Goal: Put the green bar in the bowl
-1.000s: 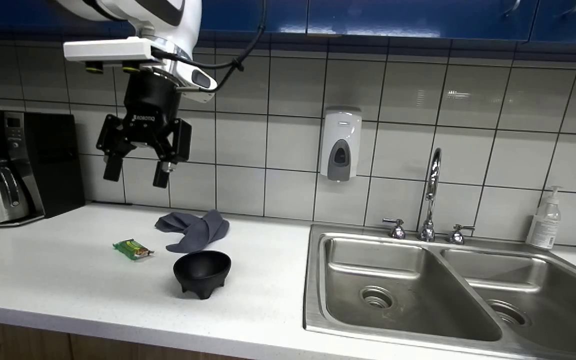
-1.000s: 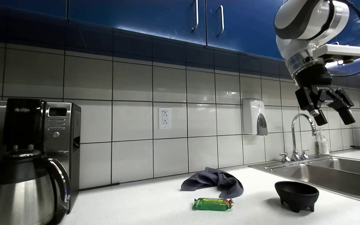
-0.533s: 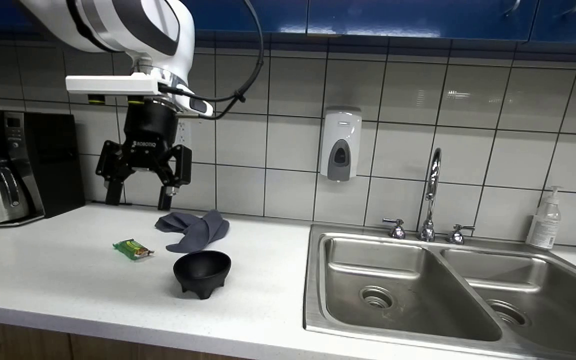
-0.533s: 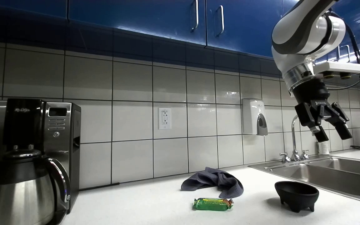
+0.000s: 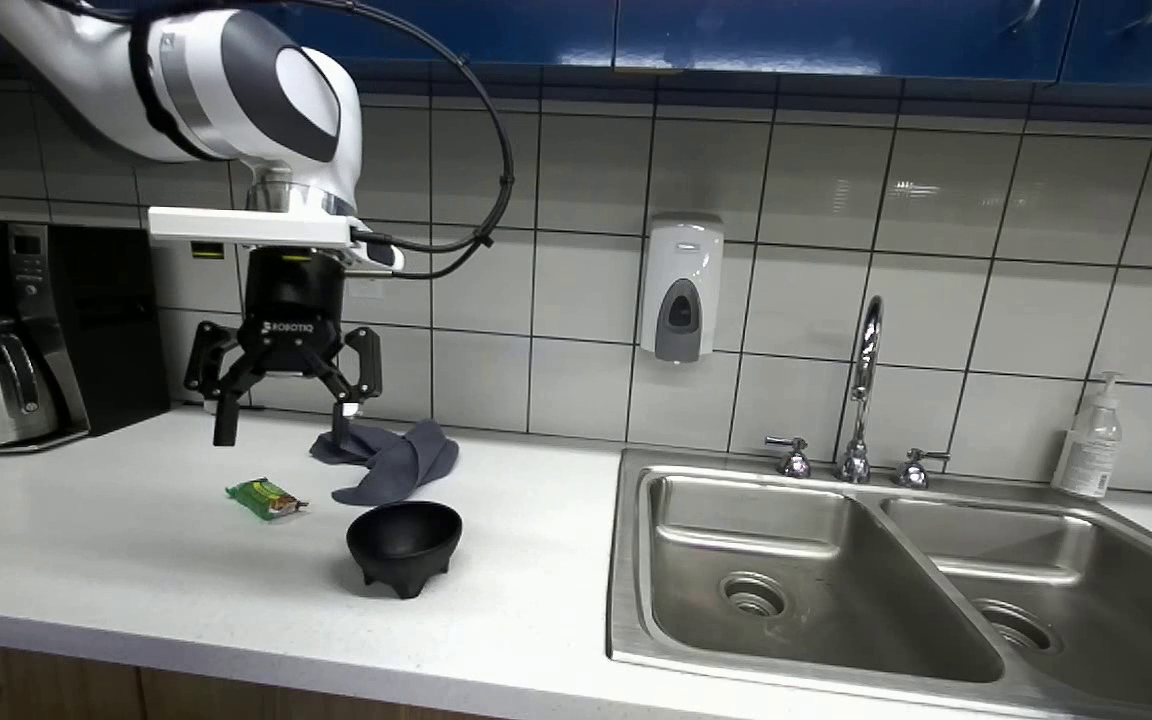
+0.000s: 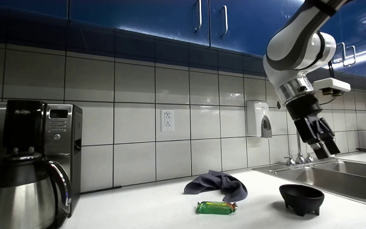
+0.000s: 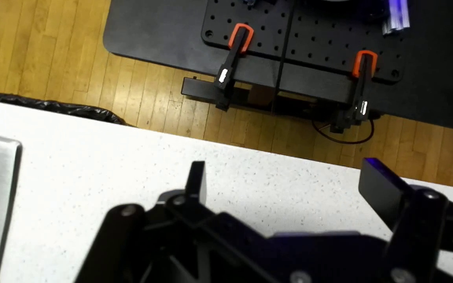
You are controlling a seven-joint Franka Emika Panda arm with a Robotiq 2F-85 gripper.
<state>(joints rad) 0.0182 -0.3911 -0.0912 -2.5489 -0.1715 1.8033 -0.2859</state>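
Observation:
The green bar (image 5: 266, 498) lies flat on the white counter, left of the black bowl (image 5: 404, 545) in an exterior view. In an exterior view the green bar (image 6: 216, 207) is also left of the bowl (image 6: 301, 198), which stands upright on short legs with a gap between them. No contents show in the bowl. My gripper (image 5: 282, 437) is open and empty, raised above the counter; it also shows in an exterior view (image 6: 328, 152). In the wrist view the two fingers (image 7: 283, 173) stand wide apart over bare counter. Bar and bowl are out of the wrist view.
A dark grey cloth (image 5: 391, 462) lies behind the bar and bowl. A coffee maker (image 5: 56, 330) stands at the left, a steel sink (image 5: 626, 600) with a faucet (image 5: 866, 380) at the right. A soap dispenser (image 5: 683, 290) hangs on the wall. The counter's front edge shows in the wrist view (image 7: 226, 144).
My gripper has moved down toward the counter, and somewhat to the left in an exterior view, while staying open. The bar, bowl and cloth have not moved.

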